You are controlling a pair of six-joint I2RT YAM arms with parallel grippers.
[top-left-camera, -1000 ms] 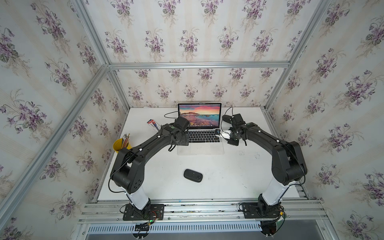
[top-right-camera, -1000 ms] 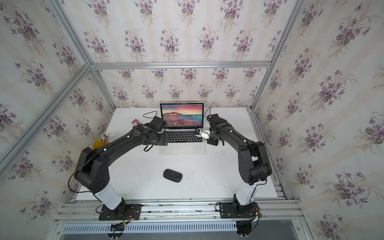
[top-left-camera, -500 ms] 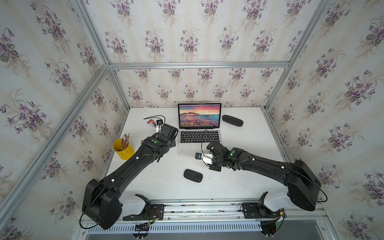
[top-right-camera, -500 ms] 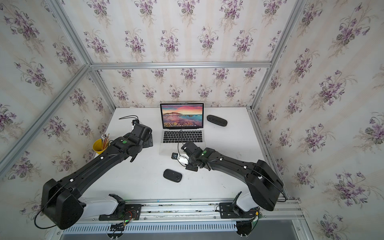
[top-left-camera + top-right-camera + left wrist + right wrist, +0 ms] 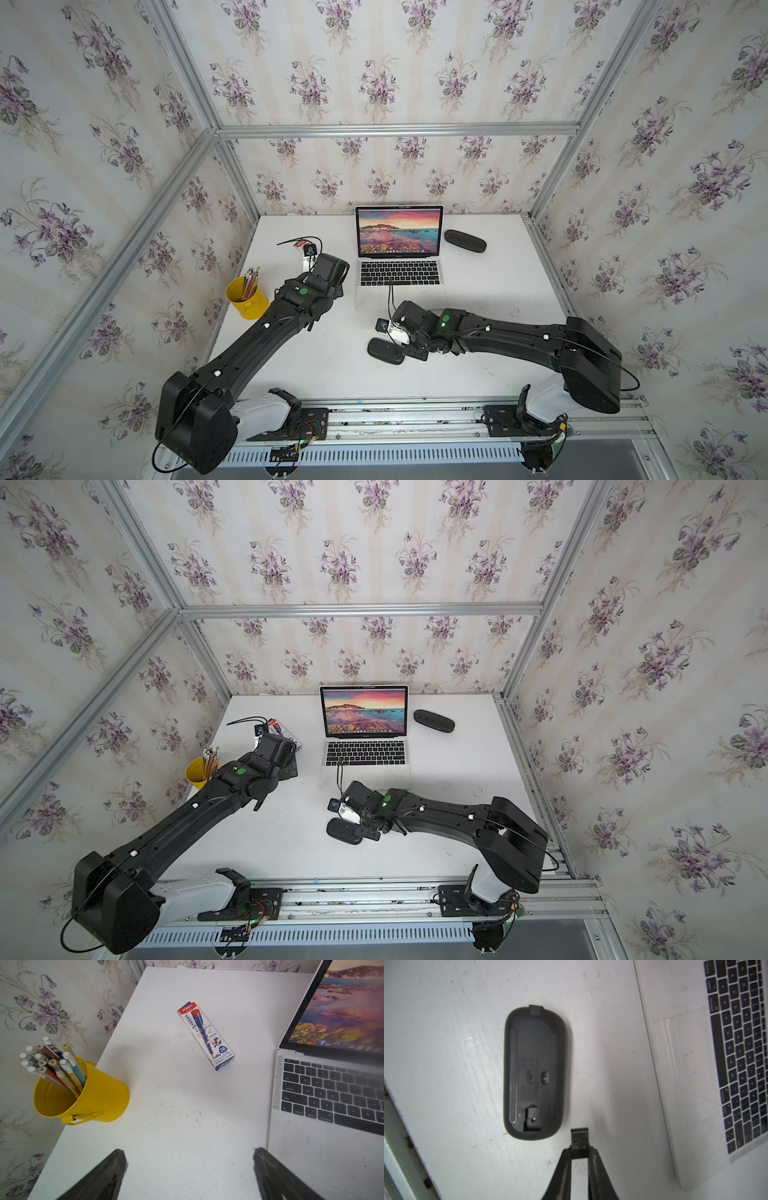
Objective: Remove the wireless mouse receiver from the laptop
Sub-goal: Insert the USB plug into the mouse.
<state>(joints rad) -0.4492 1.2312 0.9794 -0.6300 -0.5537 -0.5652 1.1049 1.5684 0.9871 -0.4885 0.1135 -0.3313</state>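
Right jaws clamp receiver, pencils in cup

the pencil box reads "m&g" at its red end and "2b" in a blue circle; the laptop keys show "esc", "tab", "caps lock", "shift", "control", "option", "command" and letters.

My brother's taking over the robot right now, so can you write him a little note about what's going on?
Left gripper: jaws open, empty, beside the laptop.
Right gripper: jaws shut on the wireless mouse receiver, held close beside the upturned mouse.
Done: receiver is out of the laptop.
Left: probably just set it down and let go.
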